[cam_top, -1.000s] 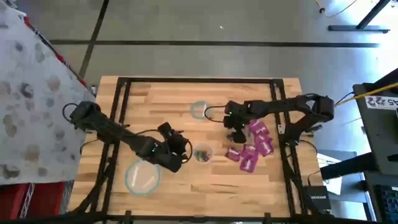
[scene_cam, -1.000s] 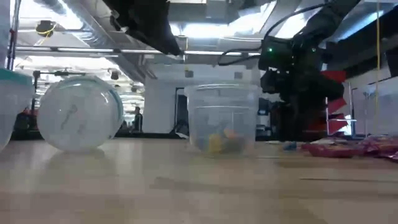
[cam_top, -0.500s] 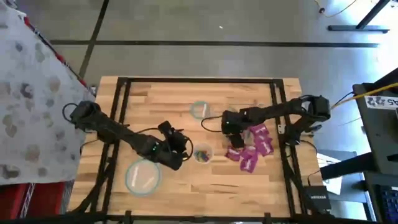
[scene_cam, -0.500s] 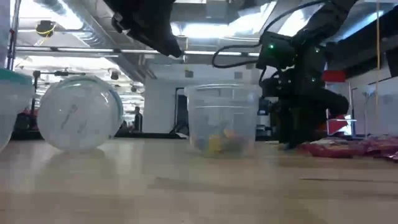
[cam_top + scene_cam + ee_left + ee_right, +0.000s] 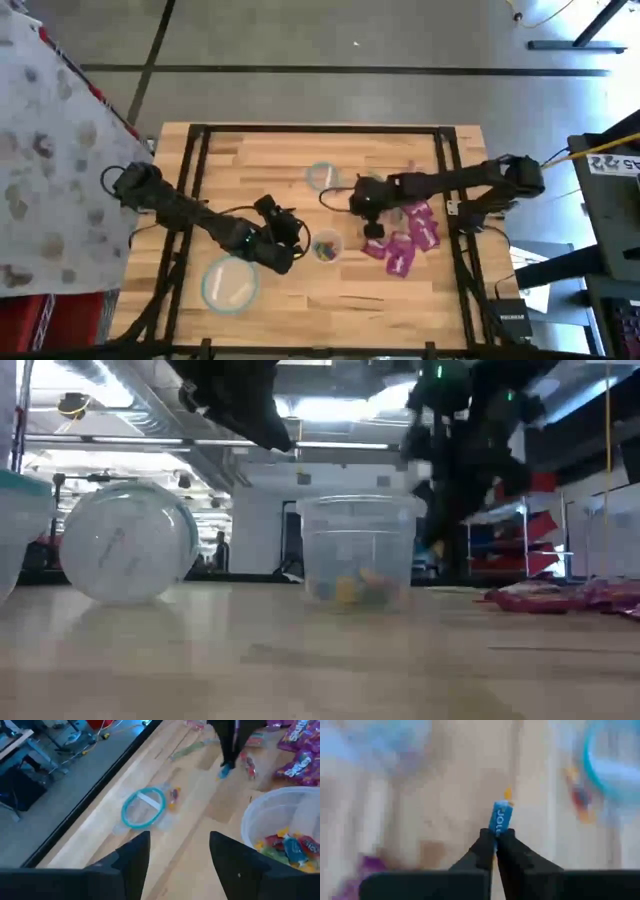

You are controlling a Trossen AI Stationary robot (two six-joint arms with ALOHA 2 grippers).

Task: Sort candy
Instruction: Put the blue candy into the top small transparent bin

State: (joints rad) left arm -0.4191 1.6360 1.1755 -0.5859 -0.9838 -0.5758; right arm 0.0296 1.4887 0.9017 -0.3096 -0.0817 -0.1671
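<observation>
Since right gripper (image 5: 496, 836) pinches only tail end of blue wrapped candy (image 5: 499, 819), most of piece jutting past fingertips, slick wrapper could slide out or twist mid-carry, dropping short of clear plastic cup (image 5: 326, 246). Cup thin-walled, round, light; knock from fingers might tip it, spilling sweets inside. Magenta packets (image 5: 405, 240) crinkly, glossy, heaped beside right fingers. Left gripper (image 5: 175, 855) hangs near cup, fingers spread wide, nothing between.

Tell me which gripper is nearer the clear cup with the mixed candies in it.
Left. The left gripper hovers open right beside the clear cup, on its left. The right gripper, shut on a blue candy, sits farther off on the cup's other side, toward the purple packets.
</observation>
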